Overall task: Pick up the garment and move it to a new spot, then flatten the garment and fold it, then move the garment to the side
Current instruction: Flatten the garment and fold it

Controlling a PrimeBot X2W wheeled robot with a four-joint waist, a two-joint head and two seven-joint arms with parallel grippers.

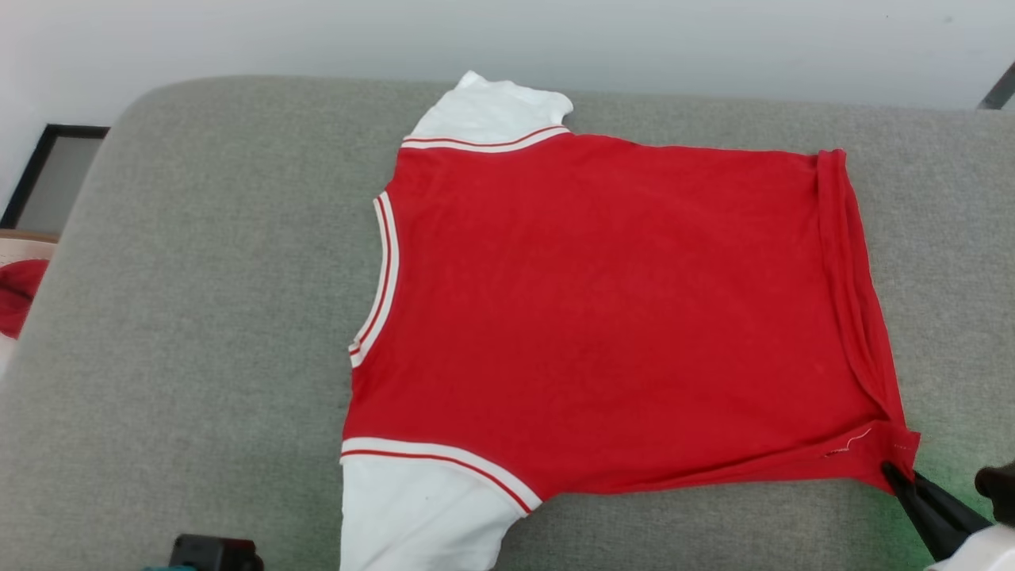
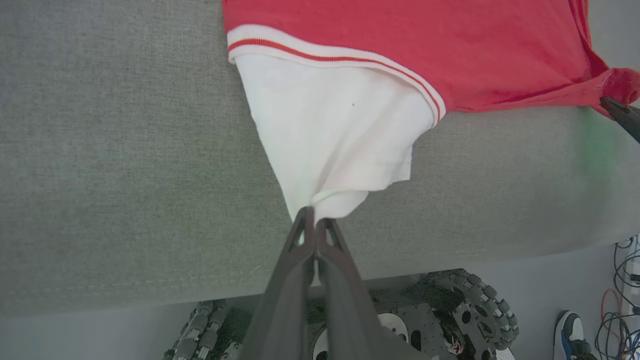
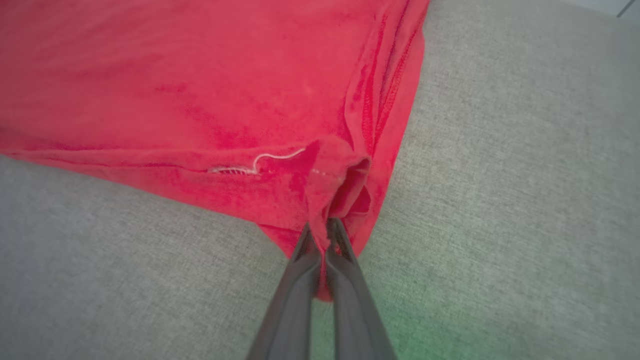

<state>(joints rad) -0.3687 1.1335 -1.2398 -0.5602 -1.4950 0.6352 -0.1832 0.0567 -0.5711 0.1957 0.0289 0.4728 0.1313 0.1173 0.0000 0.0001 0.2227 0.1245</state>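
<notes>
- The left claw (image 2: 315, 220) is clamped on the lowest tip of the near white sleeve (image 2: 330, 130). Its two fingers meet, with the cloth pinched between them.
- From that grip the sleeve fans out ahead of the left claw, widening up to the white-and-red striped trim (image 2: 340, 57) where it joins the red body.
- The right claw (image 3: 320, 232) is closed on the near hem corner of the garment (image 1: 618, 317). Its fingertips are pressed together around a small bunched roll of red cloth.
- A loose white thread (image 3: 272, 159) lies on the red fabric, ahead of the right claw's tips and slightly to their left in its wrist view.
- The garment lies spread flat on the grey cushion (image 1: 198, 317), stretching away from both claws. Its red body lies between them and beyond them.
- The hem side, with a rolled red edge (image 1: 844, 270), runs away from the right claw toward the cushion's far side.
- The collar side sits beyond the left claw, and the second white sleeve (image 1: 488, 111) lies farthest from it, at the cushion's back edge.
- Bare grey cushion surrounds each claw on its outer side.
- Behind the left claw, below the cushion's front edge, the wheeled base (image 2: 465, 305) stands on the floor, with a shoe (image 2: 570, 335) and cables (image 2: 625, 280) off to the right.
- A small red cloth lump (image 1: 20, 293) sits well away from both claws, past the cushion's left end.
</notes>
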